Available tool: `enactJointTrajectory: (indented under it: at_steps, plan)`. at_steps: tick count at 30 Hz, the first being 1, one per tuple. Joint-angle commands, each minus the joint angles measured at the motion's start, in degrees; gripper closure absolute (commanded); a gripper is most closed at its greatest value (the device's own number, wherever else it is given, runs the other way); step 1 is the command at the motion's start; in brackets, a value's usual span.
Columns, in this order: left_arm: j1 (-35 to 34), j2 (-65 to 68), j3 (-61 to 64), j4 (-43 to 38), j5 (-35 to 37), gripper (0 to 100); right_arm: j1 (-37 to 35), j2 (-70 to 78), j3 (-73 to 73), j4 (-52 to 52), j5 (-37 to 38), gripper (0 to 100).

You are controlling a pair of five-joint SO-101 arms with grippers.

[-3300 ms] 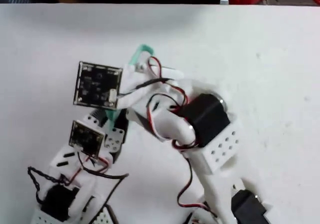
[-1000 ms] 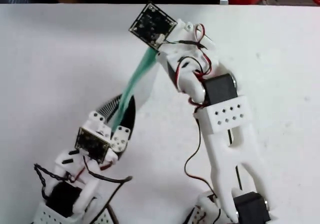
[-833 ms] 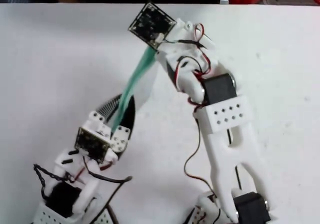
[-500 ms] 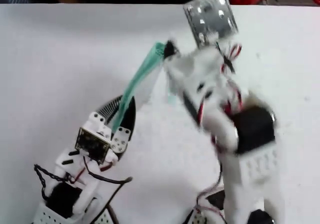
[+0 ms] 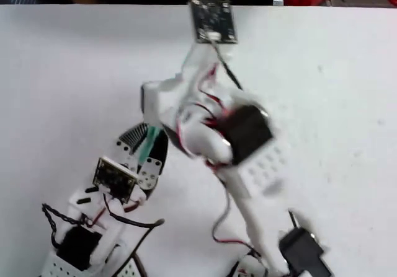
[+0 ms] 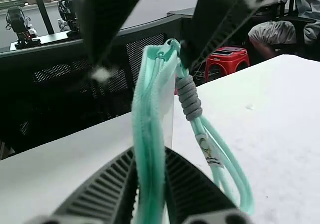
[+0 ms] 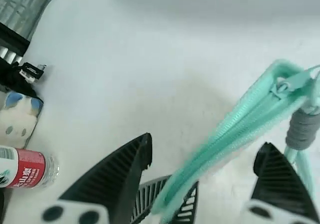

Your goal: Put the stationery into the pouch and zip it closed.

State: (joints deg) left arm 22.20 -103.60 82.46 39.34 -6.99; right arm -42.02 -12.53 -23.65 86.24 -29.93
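Plainly, what matters is how the pouch (image 6: 152, 114) lies between our two arms. It stands on edge above the desk (image 7: 150, 58), zip uppermost. Its long axis runs from our left claw (image 6: 150, 184) away toward the far side of the desk. The left claw is pressed together on the pouch's near end, pinching it between the ribbed jaws. The zip slider (image 6: 166, 49) sits at the far end, where a grey cord (image 6: 186, 96) and a green loop hang down.

Our right claw (image 7: 207, 141) is spread wide and hangs over the pouch, gripping nothing, with one finger on each side. From it, the slider lies ahead along the pouch's axis, so we judge the right arm the nearer one for any work on the zip.
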Motion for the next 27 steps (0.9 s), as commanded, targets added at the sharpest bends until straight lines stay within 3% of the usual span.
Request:
enactJointTrajectory:
  at_steps: [1,3,6,8,10,12,14,16,20,24,27]
  plan:
    - [-0.75,0.57,0.26,1.05,0.44,98,2.07,2.77,-1.85,-4.26,-1.58,68.4]
    - [-1.89,0.57,0.18,1.41,0.7,98,4.53,4.35,-1.85,-5.67,-1.58,71.6]
    - [-3.03,0.57,0.18,1.41,0.7,98,8.04,6.2,-1.85,-5.85,-0.79,90.0]
    - [-3.03,0.57,0.18,1.58,0.7,97,10.15,7.52,-1.76,-7.34,5.36,99.1]
    - [-3.03,0.57,-0.18,1.76,0.79,93,11.21,8.84,-1.76,-9.01,13.63,96.3]
    - [-3.03,0.57,-0.35,4.22,1.14,82,11.91,10.59,-1.49,-9.54,20.04,98.4]
    - [-3.03,0.57,-1.85,7.38,6.07,76,13.23,12.44,-1.76,-7.43,23.38,98.1]
    - [-3.12,0.57,-5.27,11.78,9.14,75,14.55,13.49,-1.76,-6.02,26.46,98.1]
    - [-8.31,0.57,-12.66,18.02,8.62,75,20.35,14.9,-1.41,-7.34,34.37,98.1]
    - [-17.27,0.57,-13.54,15.47,9.32,75,27.03,17.89,-1.23,-7.6,39.12,98.1]
    - [-21.58,0.57,-10.64,11.34,14.07,75,31.96,22.2,-1.23,-7.6,42.29,98.1]
